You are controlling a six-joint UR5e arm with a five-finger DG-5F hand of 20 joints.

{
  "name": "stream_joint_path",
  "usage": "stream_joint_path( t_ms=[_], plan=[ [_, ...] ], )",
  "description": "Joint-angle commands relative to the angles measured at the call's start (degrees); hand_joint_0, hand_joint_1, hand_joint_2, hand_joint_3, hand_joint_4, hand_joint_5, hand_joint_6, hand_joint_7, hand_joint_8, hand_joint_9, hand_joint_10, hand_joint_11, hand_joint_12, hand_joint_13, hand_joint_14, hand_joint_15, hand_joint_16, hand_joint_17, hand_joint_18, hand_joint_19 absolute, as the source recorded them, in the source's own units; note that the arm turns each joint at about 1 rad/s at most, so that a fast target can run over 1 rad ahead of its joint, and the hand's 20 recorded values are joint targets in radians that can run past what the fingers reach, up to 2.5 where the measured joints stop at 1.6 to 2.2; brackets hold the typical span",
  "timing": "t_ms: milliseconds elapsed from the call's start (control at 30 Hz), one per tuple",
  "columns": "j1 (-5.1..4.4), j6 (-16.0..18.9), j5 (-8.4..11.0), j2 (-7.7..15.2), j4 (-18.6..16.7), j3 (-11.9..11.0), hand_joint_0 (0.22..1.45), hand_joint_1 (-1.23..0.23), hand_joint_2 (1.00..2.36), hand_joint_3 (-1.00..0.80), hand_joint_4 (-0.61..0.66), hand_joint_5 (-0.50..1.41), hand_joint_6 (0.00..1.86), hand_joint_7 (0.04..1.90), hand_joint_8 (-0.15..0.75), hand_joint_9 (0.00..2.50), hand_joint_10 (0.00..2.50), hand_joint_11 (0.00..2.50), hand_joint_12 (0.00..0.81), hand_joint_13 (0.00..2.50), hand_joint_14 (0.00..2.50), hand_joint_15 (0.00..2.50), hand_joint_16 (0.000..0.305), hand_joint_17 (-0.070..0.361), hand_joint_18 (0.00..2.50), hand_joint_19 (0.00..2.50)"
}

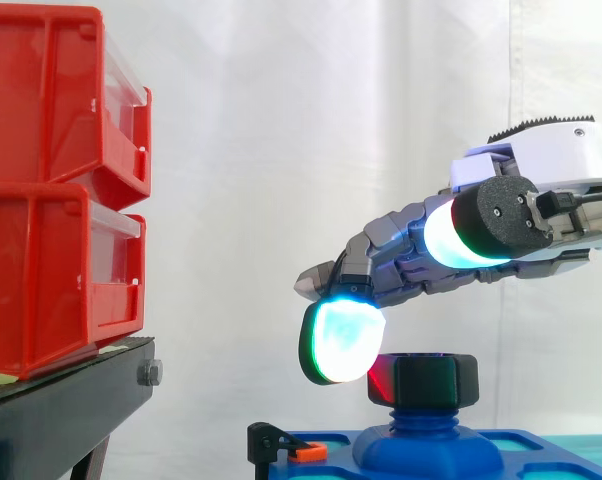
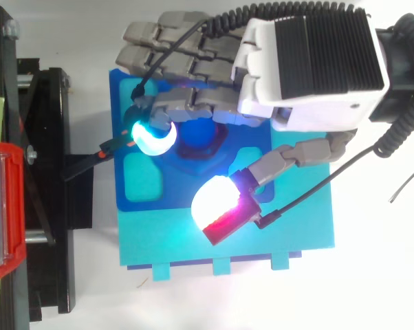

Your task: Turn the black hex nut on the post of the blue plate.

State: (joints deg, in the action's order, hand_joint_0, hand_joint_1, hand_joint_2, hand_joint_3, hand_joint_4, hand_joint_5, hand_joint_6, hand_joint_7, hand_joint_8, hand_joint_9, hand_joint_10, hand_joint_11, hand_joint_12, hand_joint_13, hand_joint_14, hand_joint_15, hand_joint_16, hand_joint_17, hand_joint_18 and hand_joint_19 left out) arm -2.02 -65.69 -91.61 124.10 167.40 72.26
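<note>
The black hex nut [image 1: 436, 378] sits on the blue post [image 1: 426, 440] that rises from the blue plate [image 2: 142, 206]. My hand [image 1: 541, 170] reaches in from the right and hovers just above the nut. Its fingers are loosely bent and spread, and they grip nothing. One glowing cyan fingertip [image 1: 341, 342] hangs down just left of the nut, with a small gap between them. The thumb [image 1: 461, 232] stays higher, above the nut's near side. In the top view the hand [image 2: 310, 62] covers most of the plate's far half, and the post's blue top [image 2: 199, 139] shows between finger and thumb.
Two stacked red bins [image 1: 51, 190] stand on a black stand [image 1: 71, 400] at the left. A small black and orange clip [image 1: 299, 450] sits at the plate's left edge. The plate lies on a cyan base [image 2: 296, 227].
</note>
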Motion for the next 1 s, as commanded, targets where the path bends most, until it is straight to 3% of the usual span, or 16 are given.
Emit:
stream_joint_path(
  t_ms=[0,33,200,300,967],
  plan=[
    [0.26,0.03,-0.59,0.00,-0.23,-0.01,0.49,-0.20,1.00,-0.50,0.26,-0.20,0.50,0.90,0.228,0.00,0.00,0.00,0.358,0.00,0.00,0.00,0.050,0.111,0.00,0.14],
    [0.79,0.03,-1.29,0.00,-0.85,-0.01,0.49,-0.20,1.00,-0.50,0.26,-0.20,0.50,0.90,0.228,0.00,0.00,0.00,0.357,0.00,0.00,0.00,0.049,0.111,0.00,0.14],
    [1.41,0.03,-2.17,0.00,-0.85,-0.01,0.49,-0.21,1.00,-0.50,0.26,-0.20,0.50,0.90,0.229,0.00,0.00,0.00,0.357,0.00,0.00,0.00,0.049,0.111,0.00,0.13],
    [1.49,0.03,-2.87,0.00,-0.58,-0.01,0.49,-0.21,1.00,-0.50,0.26,-0.20,0.50,0.90,0.228,0.00,0.00,0.00,0.356,0.00,0.00,0.00,0.050,0.112,0.00,0.14],
    [2.02,0.03,-2.96,0.00,1.09,-0.01,0.49,-0.21,1.00,-0.50,0.26,-0.20,0.50,0.91,0.230,0.00,0.00,0.00,0.357,0.00,0.00,0.00,0.049,0.111,0.00,0.16]
  ],
)
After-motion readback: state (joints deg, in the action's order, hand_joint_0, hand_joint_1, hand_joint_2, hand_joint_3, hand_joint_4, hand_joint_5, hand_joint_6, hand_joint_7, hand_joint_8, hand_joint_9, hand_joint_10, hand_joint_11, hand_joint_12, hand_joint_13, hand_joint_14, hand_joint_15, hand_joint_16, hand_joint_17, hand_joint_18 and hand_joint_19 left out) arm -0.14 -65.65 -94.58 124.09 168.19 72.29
